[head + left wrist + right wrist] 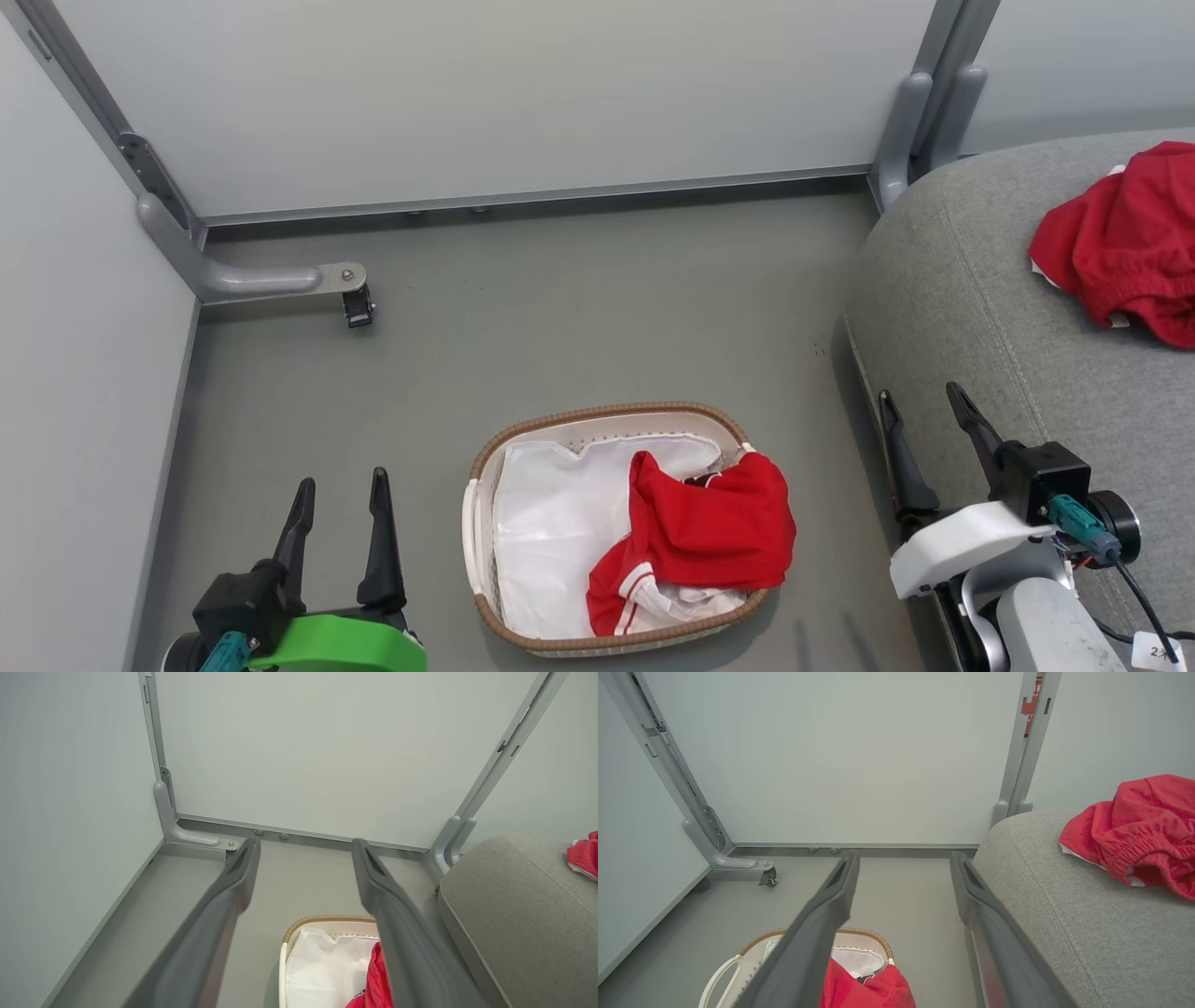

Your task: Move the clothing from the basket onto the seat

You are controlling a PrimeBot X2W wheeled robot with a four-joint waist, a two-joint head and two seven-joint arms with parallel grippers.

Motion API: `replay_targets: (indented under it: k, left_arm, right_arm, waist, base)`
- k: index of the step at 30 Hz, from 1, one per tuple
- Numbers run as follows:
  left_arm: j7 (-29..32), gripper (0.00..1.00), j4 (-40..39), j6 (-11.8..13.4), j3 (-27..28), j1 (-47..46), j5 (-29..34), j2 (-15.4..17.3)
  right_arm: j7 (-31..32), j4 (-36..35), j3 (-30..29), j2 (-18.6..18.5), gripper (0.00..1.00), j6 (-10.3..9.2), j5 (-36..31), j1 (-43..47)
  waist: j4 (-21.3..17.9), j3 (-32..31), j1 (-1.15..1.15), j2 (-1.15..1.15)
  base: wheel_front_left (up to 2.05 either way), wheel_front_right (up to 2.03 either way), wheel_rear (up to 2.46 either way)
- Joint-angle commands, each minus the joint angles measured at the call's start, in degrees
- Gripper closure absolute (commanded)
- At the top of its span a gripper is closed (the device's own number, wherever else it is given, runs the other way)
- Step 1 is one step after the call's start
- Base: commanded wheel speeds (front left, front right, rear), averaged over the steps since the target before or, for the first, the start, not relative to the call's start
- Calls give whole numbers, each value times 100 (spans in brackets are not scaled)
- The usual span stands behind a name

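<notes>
My left gripper (342, 479) hangs wide and empty beside the basket (597, 411), where a red white-striped garment (709, 532) waits on the liner, my right gripper (920, 392) gapes empty too, and red shorts (1120, 243) already lie on the seat (971, 299).

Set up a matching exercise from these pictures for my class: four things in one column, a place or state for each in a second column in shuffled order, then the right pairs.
Column A
1. basket
2. striped red garment
3. crumpled red garment
4. left gripper

Column B
a. lying on the seat
b. open, holding nothing
c. standing on the floor, beside the seat
d. lying inside the basket

Pairs: 1-c, 2-d, 3-a, 4-b
</notes>
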Motion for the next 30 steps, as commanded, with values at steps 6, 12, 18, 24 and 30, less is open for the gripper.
replay_targets:
  k: [6, 12, 18, 24, 30]
  left_arm:
    - [-5, 0, 28, 36, 2, 8, -53, 0]
    - [-5, 0, 36, 19, -3, -15, -40, 1]
    - [-5, 0, 47, -18, -79, -163, 97, 1]
    - [-5, 0, 114, -138, -194, -554, 389, 2]
    - [-4, 0, 401, -289, -383, -1393, 713, 90]
  right_arm:
    - [-11, 18, 6, -20, 0, -8, 54, 8]
    - [-11, -36, 5, -20, 0, -8, 63, 49]
    - [-11, -94, -18, -20, 0, -8, 63, -34]
    - [-11, -225, -41, -19, 0, -8, 55, -268]
    - [-11, -528, -97, -20, 0, -8, 8, -658]
  waist:
    - [-7, -9, 0, 0]
    - [-18, 15, 0, 0]
    - [-35, 163, 0, 0]
    - [-117, 585, 0, 0]
    - [-357, 1313, 0, 0]
  base:
    - [0, 0, 0]
    - [0, 0, 0]
    - [0, 0, 0]
    - [0, 0, 0]
    - [0, 0, 0]
